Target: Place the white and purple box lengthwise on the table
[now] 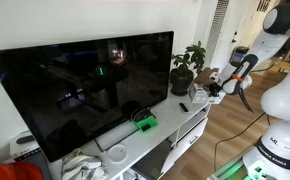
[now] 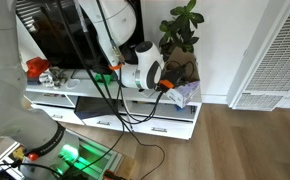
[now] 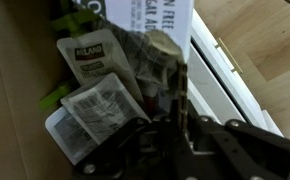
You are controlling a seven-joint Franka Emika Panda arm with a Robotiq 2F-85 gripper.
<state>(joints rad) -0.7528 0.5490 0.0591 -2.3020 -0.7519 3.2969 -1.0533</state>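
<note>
The gripper loomed dark and blurred; it was nearly shut, clasping something. The box was right at its fingers, near the surface's end, beside the plant pot. Risk: a skewed release could tip it over the edge.

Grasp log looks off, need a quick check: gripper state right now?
Gripper: nearly closed, holding something. Its fingers are dark and blurred in the wrist view, close against the white and purple box.
</note>
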